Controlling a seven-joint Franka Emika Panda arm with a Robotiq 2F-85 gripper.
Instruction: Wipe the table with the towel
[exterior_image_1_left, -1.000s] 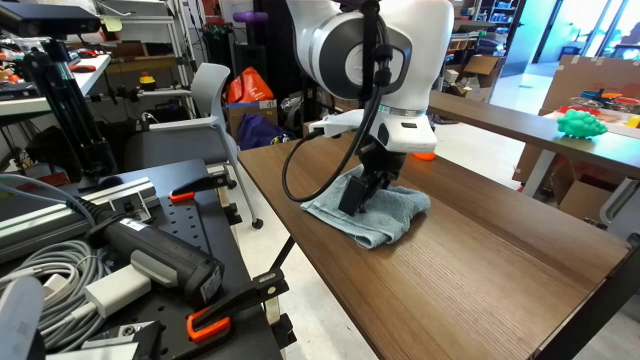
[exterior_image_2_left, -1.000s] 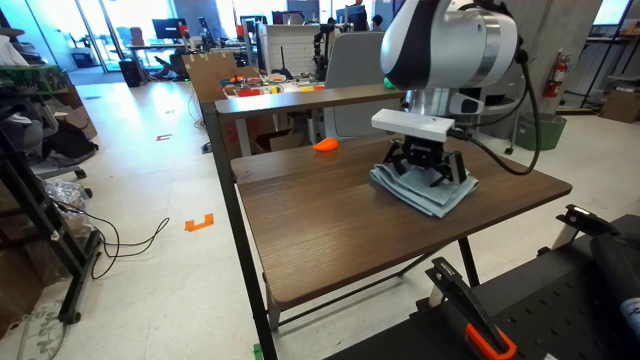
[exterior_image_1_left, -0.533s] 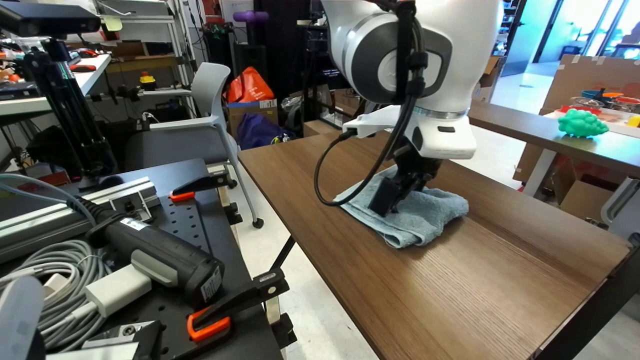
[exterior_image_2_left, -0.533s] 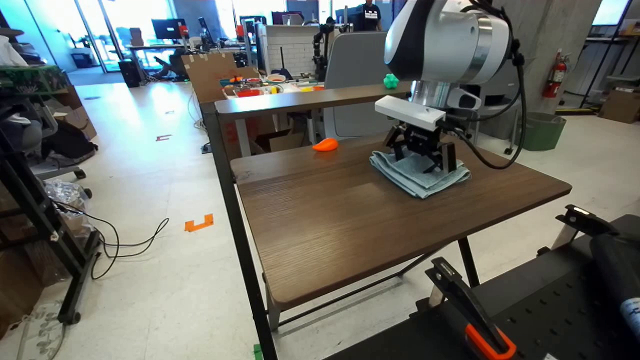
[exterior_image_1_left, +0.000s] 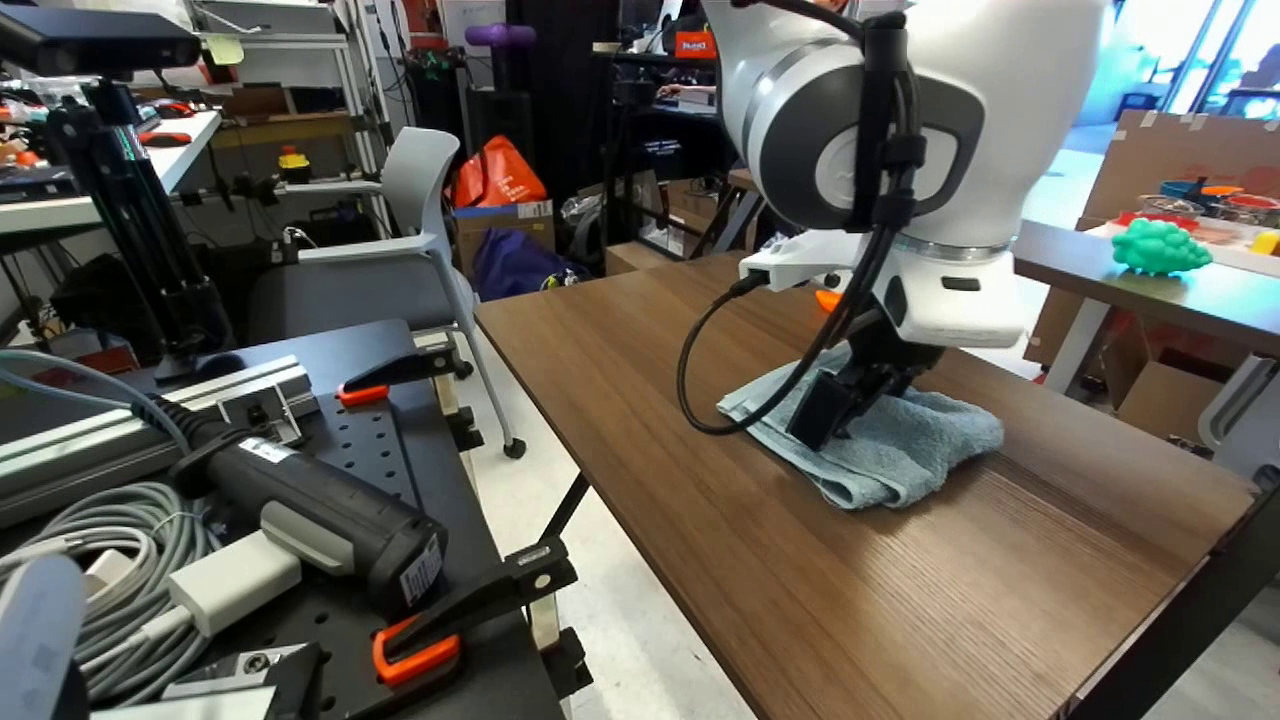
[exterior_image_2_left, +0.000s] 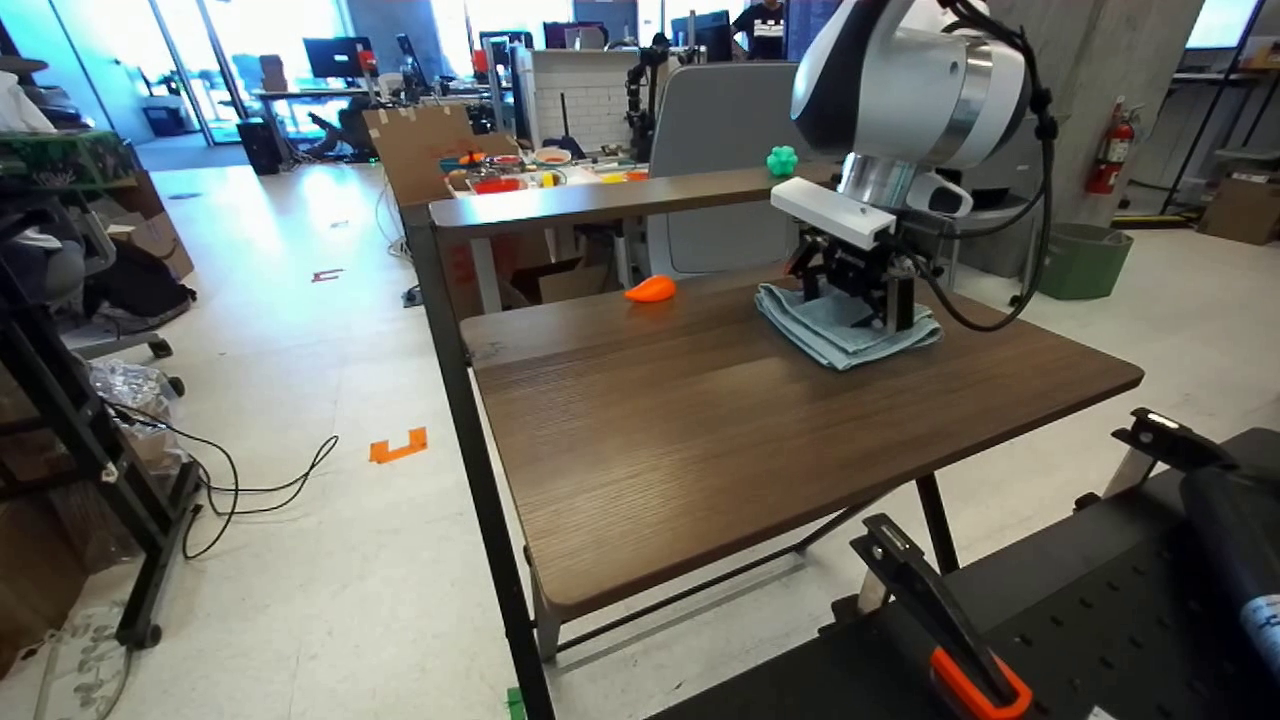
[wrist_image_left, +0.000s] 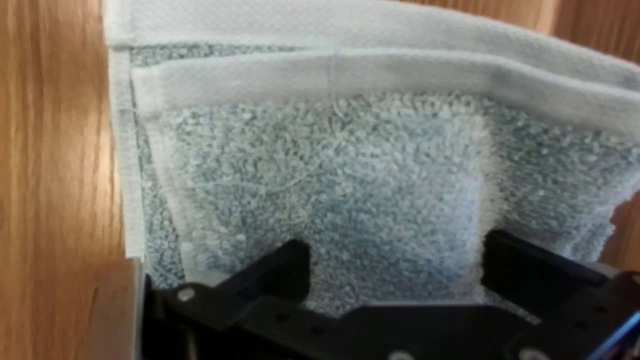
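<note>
- One black gripper (wrist_image_left: 396, 265) points down, and its two fingers (wrist_image_left: 285, 270) are spread wide apart, with the towel (wrist_image_left: 360, 165) showing between them.
- Both look to me like they touch the towel.
- The towel is blue-grey, folded and a bit rumpled, and it lies on the brown table (exterior_image_2_left: 640, 430), right under the gripper.
- An orange thing (exterior_image_2_left: 652, 289) sits on the same table, apart from the towel.
- A black cord (exterior_image_1_left: 683, 375) hangs in a loop by the white arm (exterior_image_2_left: 900, 95).
- I see a green bumpy thing (exterior_image_1_left: 1160, 247) on a long brown board (exterior_image_2_left: 620, 200).
</note>
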